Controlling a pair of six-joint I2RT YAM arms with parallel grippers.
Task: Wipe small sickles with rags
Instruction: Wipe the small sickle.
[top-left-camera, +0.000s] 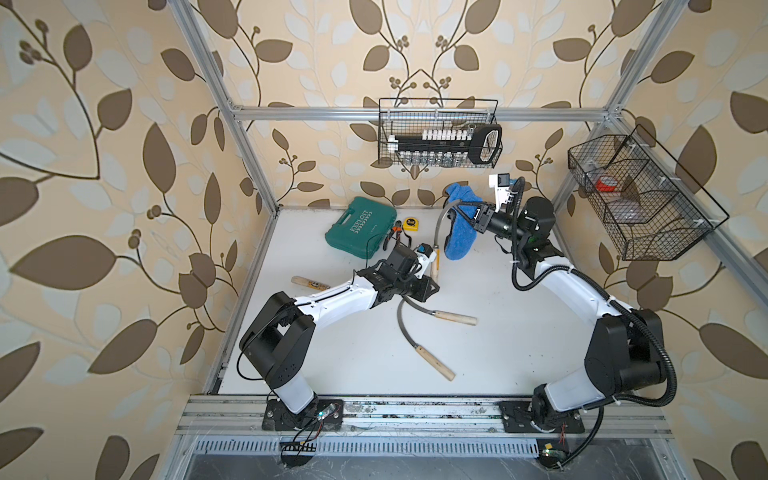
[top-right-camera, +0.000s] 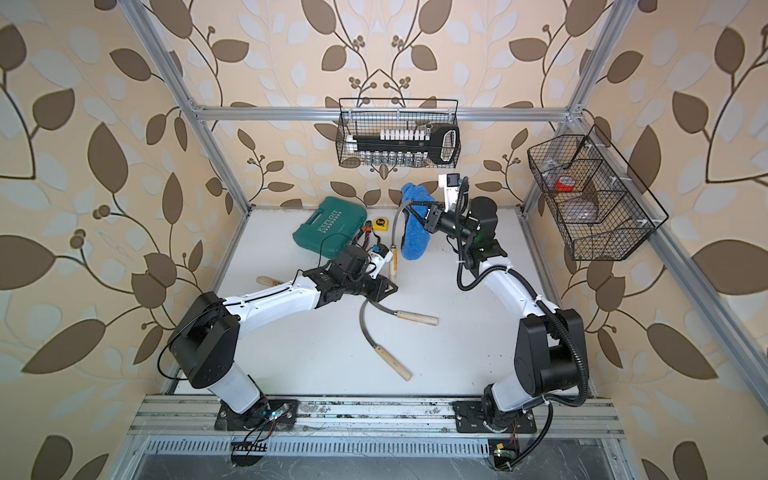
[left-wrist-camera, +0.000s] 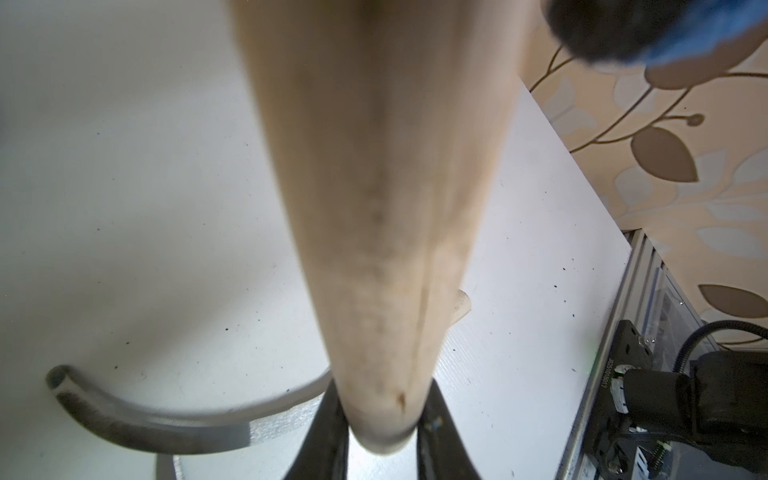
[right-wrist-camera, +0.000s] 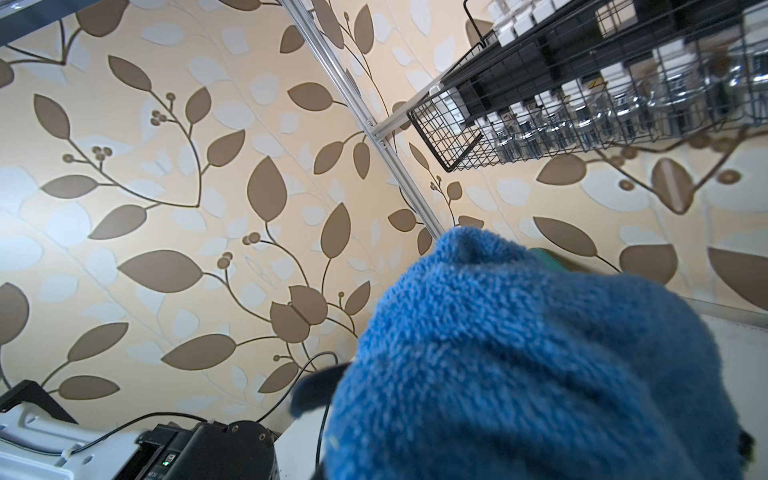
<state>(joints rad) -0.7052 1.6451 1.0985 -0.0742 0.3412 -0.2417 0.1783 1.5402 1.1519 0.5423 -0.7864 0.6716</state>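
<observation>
Your left tool (left-wrist-camera: 381, 415) clamps a sickle (top-left-camera: 437, 239) by its handle; your raised right tool (top-left-camera: 471, 217) pinches the rag (top-left-camera: 459, 239) at its blade.

free: table (top-left-camera: 519, 332) front-right | obstacles: two sickles (top-left-camera: 457, 318) crossed mid-table; teal case (top-left-camera: 359, 230) rear-left
</observation>
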